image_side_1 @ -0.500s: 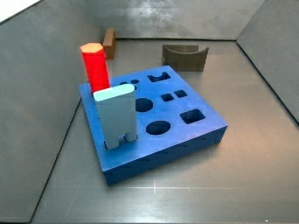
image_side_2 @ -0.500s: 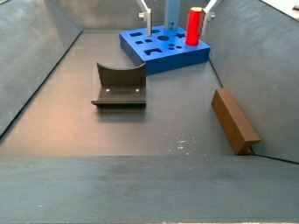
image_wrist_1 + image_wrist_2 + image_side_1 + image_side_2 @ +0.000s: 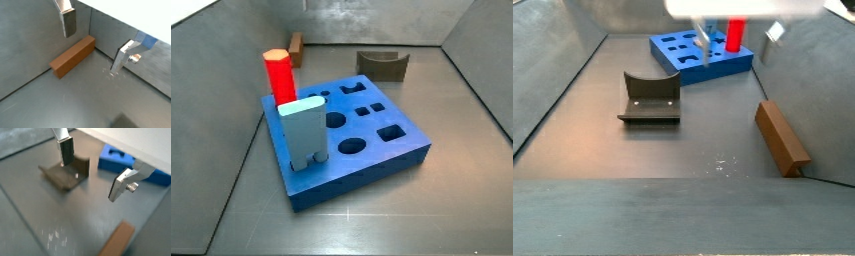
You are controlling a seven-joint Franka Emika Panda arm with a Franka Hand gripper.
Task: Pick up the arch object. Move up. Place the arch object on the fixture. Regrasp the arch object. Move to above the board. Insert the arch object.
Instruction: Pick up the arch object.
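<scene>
**Jaws spread and empty above the surface, arch object lying by the wall**

We see the gripper (image 3: 93,42) hanging in the air with its jaws released – nothing sits between the two silver fingers (image 3: 68,21). In both wrist views the fingers stand well apart from each other and point down toward the grey surface (image 3: 80,100), and neither of them touches any piece. In a side view the gripper (image 3: 738,45) shows at the upper edge, a pale blurred shape of the arm above it, the fingers hanging down in front of the board (image 3: 700,55); how high it is we cannot tell exactly.

The arch object (image 3: 73,56) lies flat on the surface, its long side just beside the foot of the wall. In a wrist view it sits between the two fingers as seen from above, but clearly below them and apart. In a side view the same arch object (image 3: 780,137) rests along the right wall, well apart from the board. In a side view from the opposite end only its end (image 3: 295,43) shows, in the far corner.

The fixture (image 3: 649,97) stands on the open surface apart from the arch object and the board – its curved notch is empty. In a wrist view the fixture (image 3: 65,172) appears under one finger, not touching it.

The board (image 3: 352,140) carries a red cylinder (image 3: 277,78) and a pale blue block (image 3: 305,135), both upright in it.
</scene>
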